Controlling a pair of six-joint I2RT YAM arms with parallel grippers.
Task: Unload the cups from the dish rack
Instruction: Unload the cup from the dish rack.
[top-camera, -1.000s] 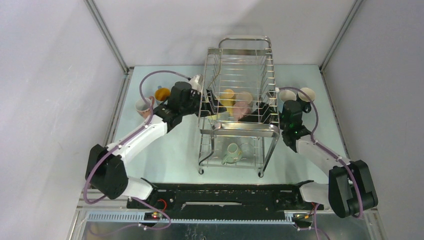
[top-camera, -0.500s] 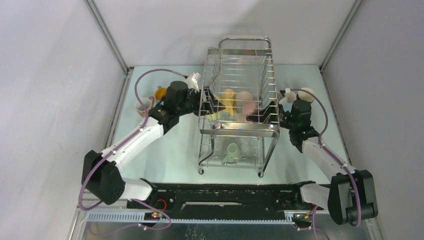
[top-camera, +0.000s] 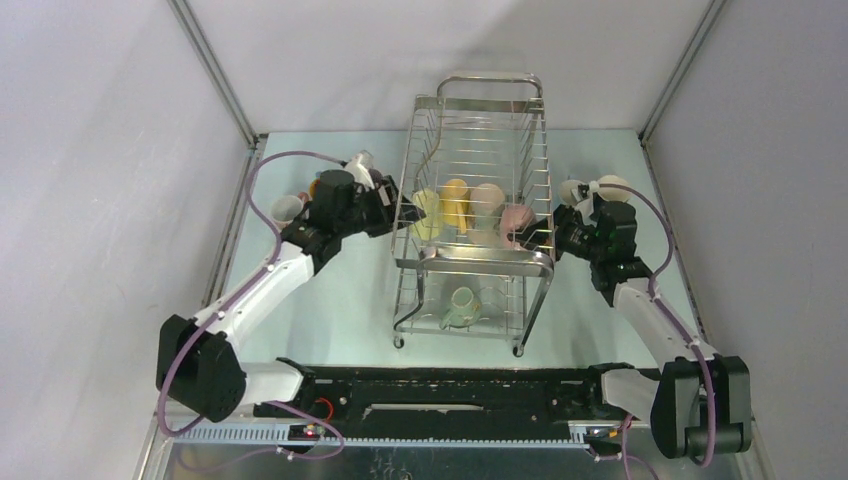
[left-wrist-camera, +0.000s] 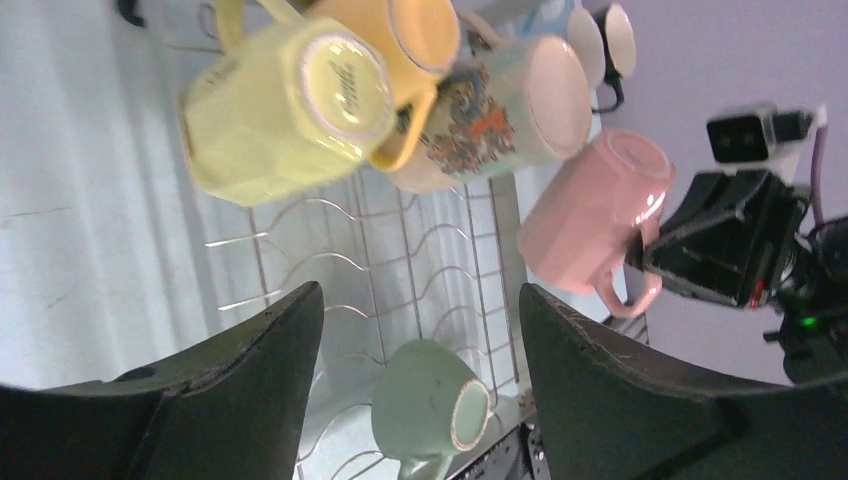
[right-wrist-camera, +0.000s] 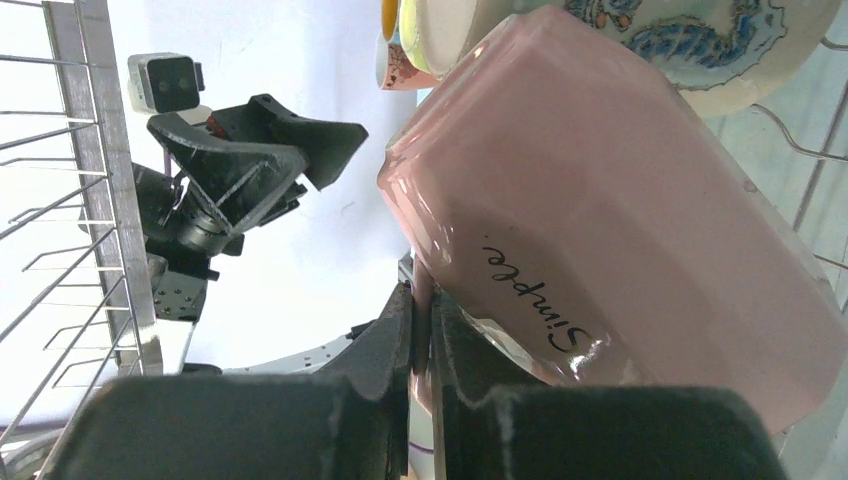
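Unloading the dish rack (top-camera: 487, 258), lower tier; I judge this mid-extraction of one mug. The rack stands tall at the centre of the table (top-camera: 340, 300), with open sides between its tiers.

The lower tier holds four mugs bunched together: yellow mug (left-wrist-camera: 280, 105), orange mug (left-wrist-camera: 420, 35), cream patterned mug (left-wrist-camera: 500, 110) and pink mug (right-wrist-camera: 620, 220). A pale green mug (left-wrist-camera: 430, 400) lies apart on the same tier, nearer the front. Some cups are already out on the table, the left cups (top-camera: 288, 208) and the right cups (top-camera: 612, 187), either side of the rack.

My right claw (right-wrist-camera: 420, 320) is clenched on the pink mug at the rack's right side, pinching a thin pink edge. Rim or handle, cannot tell. The mug is tilted, close against the cream one. My left claw (left-wrist-camera: 420, 300) is released and empty, jaws spread wide, at the rack's open left side facing the yellow mug's base.

Next move, my guess: draw the pink mug out rightward through the open side and set it near the right cups. It could snag on a wire or drag the cream mug along. There is bare table on the near right, tighter by the right cups.
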